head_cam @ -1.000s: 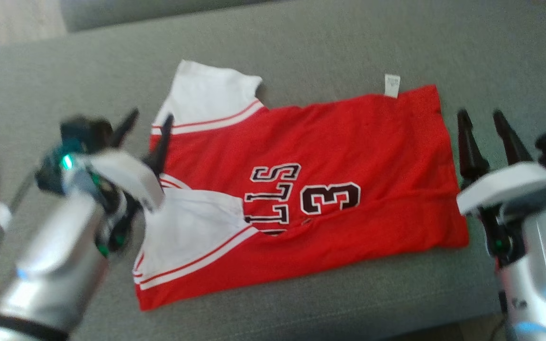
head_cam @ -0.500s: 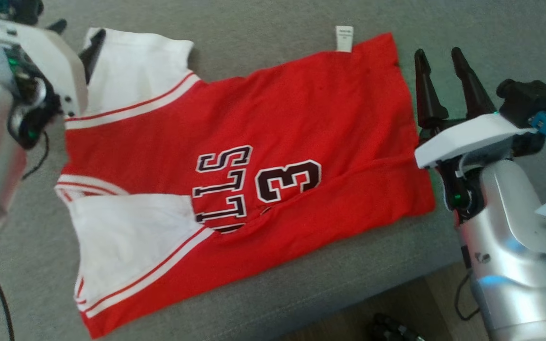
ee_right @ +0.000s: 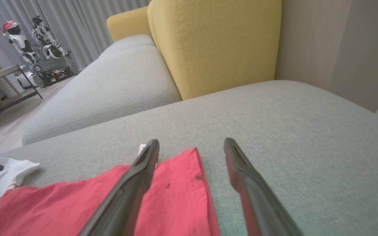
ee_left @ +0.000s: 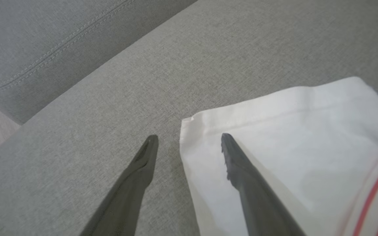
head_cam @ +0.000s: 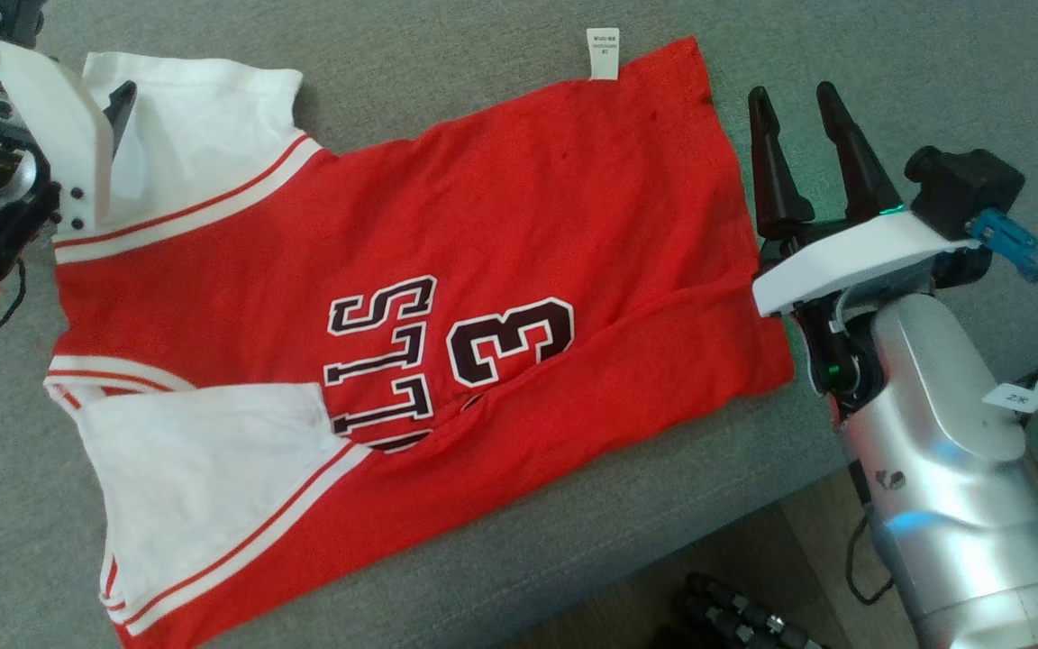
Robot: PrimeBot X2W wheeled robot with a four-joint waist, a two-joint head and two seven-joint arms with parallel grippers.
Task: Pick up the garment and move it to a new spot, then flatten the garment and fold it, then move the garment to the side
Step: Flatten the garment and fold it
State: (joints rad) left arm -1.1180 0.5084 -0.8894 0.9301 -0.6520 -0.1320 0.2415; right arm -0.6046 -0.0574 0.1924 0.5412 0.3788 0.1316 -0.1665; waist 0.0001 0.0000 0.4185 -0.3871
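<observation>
- The garment point(head_cam: 483, 225), a red jersey with white sleeves and a dark number 3 point(head_cam: 510, 341) on it, lies spread on the grey sofa seat point(head_cam: 888, 54), close to the seat's front edge.
- Its neck end points to the robot's left and its hem to the right. The near long edge is folded up over the body and covers part of the lettering.
- The near sleeve point(head_cam: 213, 469) is folded in onto the red body. The far sleeve point(head_cam: 204, 108) lies out flat.
- A small white label point(head_cam: 602, 52) sticks out at the far hem corner.
- The left gripper point(ee_left: 189, 137) holds nothing and its fingers are spread. One finger is over the far sleeve's corner, the other over bare seat. Whether they touch the cloth I cannot tell.
- The right gripper point(head_cam: 792, 92) is also spread and empty, just beside the hem. In its wrist view one finger lies over the red cloth, the other over the seat.
- A yellow cushion point(ee_right: 215, 42) stands behind the seat.
</observation>
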